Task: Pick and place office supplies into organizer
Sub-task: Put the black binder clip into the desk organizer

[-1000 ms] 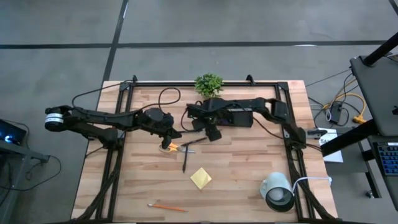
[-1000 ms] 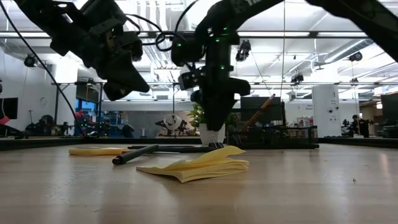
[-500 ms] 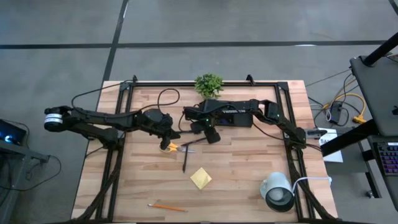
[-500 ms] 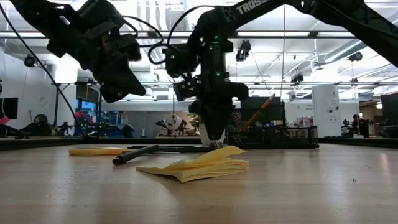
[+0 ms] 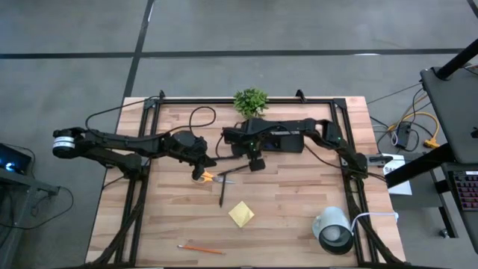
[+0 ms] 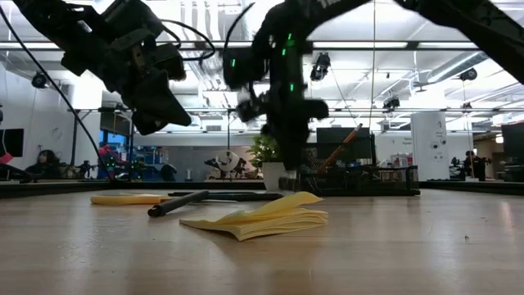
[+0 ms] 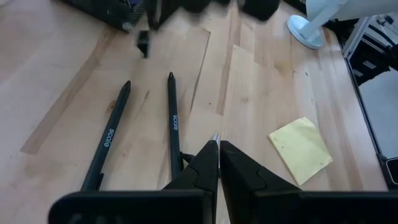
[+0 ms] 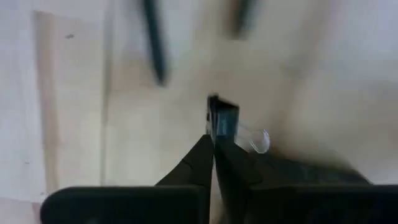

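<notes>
1. Right gripper point(image 8: 212, 138), mid-table just in front of the black wire-mesh organizer point(image 5: 278, 139), is clenched on a small dark clip-like bit point(image 8: 222, 119), apparently to carry it to the organizer.
2. Left gripper point(image 7: 219, 149), clenched empty, hangs over the yellow-handled scissors point(image 5: 203, 176).
3. Two thin dark pens point(image 7: 172, 121) read "scale".
4. Square yellow sticky-note pad point(image 5: 240, 214) lies untouched.

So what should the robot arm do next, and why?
Probably lift the right gripper and carry the clip toward the organizer: its fingers are shut on that small dark clip. The left gripper hangs shut above the scissors.
</notes>
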Controlling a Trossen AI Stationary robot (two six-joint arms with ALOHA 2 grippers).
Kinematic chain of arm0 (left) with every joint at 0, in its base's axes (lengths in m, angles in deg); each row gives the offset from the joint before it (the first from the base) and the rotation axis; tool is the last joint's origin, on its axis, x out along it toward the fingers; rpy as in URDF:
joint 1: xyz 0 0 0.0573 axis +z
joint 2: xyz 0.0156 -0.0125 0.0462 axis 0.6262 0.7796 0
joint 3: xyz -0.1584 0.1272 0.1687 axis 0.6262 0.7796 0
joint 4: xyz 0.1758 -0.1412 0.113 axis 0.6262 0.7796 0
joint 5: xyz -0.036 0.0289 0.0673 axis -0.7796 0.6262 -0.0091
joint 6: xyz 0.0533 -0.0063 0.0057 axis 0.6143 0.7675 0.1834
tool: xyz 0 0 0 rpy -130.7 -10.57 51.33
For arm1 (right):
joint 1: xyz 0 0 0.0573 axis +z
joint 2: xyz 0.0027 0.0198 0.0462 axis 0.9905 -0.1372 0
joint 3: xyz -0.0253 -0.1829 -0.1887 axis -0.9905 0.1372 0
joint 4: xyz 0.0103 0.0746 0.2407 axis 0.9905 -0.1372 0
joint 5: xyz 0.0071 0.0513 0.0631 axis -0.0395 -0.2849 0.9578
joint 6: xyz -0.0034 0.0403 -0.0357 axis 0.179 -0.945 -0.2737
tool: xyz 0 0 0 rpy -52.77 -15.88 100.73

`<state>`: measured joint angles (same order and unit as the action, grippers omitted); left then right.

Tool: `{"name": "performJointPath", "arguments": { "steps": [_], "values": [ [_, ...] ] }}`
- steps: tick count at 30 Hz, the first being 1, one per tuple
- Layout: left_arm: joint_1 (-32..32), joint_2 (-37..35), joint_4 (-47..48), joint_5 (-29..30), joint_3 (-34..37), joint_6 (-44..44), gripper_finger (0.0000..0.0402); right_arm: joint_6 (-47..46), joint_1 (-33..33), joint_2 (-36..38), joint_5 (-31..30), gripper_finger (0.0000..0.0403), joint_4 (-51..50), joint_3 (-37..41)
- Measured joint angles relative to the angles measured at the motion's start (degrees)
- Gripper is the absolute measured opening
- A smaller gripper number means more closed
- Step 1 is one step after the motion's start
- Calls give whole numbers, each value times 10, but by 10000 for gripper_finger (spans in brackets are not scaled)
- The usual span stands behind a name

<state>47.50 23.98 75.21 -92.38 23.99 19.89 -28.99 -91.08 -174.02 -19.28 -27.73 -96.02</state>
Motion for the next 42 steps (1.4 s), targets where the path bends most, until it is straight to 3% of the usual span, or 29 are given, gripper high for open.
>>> {"name": "performJointPath", "arguments": {
  "steps": [3,9,18,27,31,36,42],
  "values": [
    [0,0,-1,0,0,0,0,-54,0,45,-54,8,-16,-5],
    [0,0,-1,0,-2,16,0,-177,-15,84,-63,8,-86,14],
    [0,0,0,0,-2,16,0,-36,-3,74,-44,28,113,37],
    [0,0,5,0,-1,15,0,15,-27,16,-47,132,102,38],
    [0,0,6,0,0,16,0,30,-27,2,-46,160,102,38],
    [0,0,6,0,5,16,0,32,-29,0,-38,161,102,38],
    [0,0,16,0,9,28,0,27,-31,-1,-1,117,102,42]
  ]
}}
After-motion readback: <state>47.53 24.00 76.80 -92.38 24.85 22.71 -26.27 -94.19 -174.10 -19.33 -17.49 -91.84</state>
